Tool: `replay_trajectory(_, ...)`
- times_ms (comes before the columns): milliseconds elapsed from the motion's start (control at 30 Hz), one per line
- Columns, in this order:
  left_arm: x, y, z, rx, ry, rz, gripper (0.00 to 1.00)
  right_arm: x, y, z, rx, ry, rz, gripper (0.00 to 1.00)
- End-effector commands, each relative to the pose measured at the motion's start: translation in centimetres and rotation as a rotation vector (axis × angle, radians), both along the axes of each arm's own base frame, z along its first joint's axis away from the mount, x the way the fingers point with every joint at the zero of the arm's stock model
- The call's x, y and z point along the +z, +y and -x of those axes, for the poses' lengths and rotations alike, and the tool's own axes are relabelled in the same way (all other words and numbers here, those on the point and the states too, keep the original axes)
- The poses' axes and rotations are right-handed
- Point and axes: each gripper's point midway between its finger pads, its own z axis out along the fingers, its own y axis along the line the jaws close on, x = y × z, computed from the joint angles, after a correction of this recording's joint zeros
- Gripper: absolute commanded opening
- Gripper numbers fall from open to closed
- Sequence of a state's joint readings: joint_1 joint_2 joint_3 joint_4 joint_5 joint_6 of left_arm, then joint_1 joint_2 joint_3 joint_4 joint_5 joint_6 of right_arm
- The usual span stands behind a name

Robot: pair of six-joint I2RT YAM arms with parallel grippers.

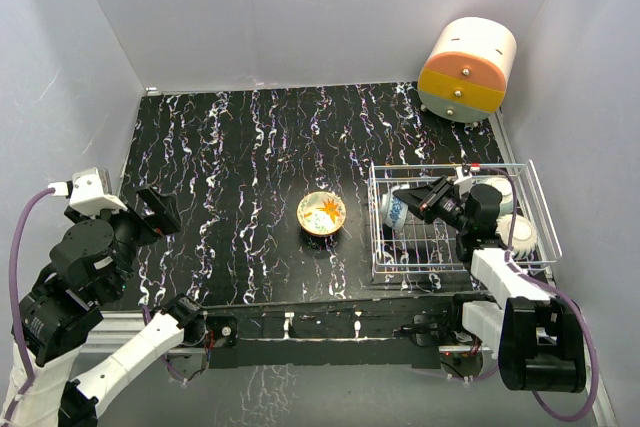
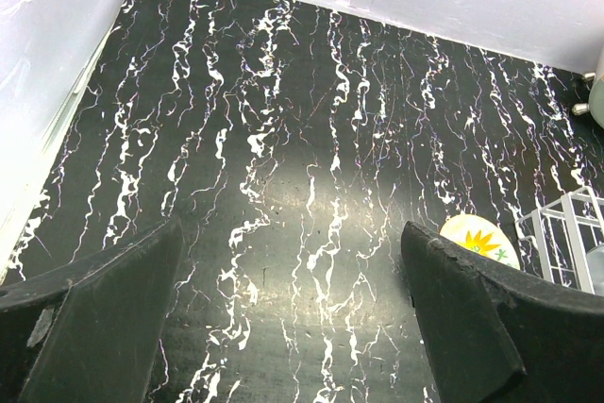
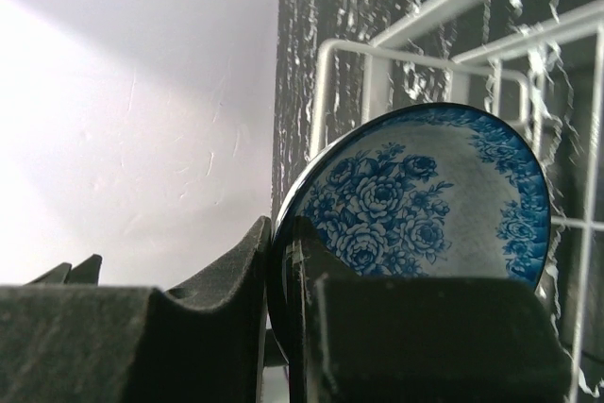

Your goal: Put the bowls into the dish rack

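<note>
Seat the round blue-flowered ceramic bowl (image 3: 425, 205), clamped by its rim in the right gripper (image 1: 425, 199), low inside the white wire-grid dish rack (image 1: 440, 167) before releasing; leave the wide-apart left gripper (image 2: 293, 318) parked.

The left arm (image 1: 90, 257) sits folded at the lower left of the top view. The left gripper (image 1: 158, 210) is held with its fingers spread wide. The right arm (image 1: 500, 272) reaches up-left from the lower right, and the right gripper (image 1: 420, 199) pinches a bowl (image 3: 425, 205) by its rim.
</note>
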State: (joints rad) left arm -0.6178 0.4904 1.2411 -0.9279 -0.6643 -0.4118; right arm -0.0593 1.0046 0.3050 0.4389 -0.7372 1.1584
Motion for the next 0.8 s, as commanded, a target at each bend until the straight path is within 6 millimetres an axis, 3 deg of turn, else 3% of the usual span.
replay_trajectory(0,-0.4,-0.2,-0.3,-0.008,0.021,-0.028,0.97,1.1,0.0,-0.2,0.002,-0.064,-0.030,0.08)
replay_trajectory(233,-0.6,-0.2,-0.4,-0.004,0.024,-0.031,0.97,-1.0,-0.5,-0.2,-0.015,0.018,-0.015,0.08)
replay_trajectory(433,-0.7,-0.3,-0.5,-0.006,0.029,-0.036,0.97,-3.1,-2.1,0.0,-0.074,0.088,0.009,0.10)
replay_trajectory(767,-0.9,-0.3,-0.5,-0.006,0.034,-0.034,0.97,-5.0,-4.8,0.3,-0.156,0.170,0.099,0.27)
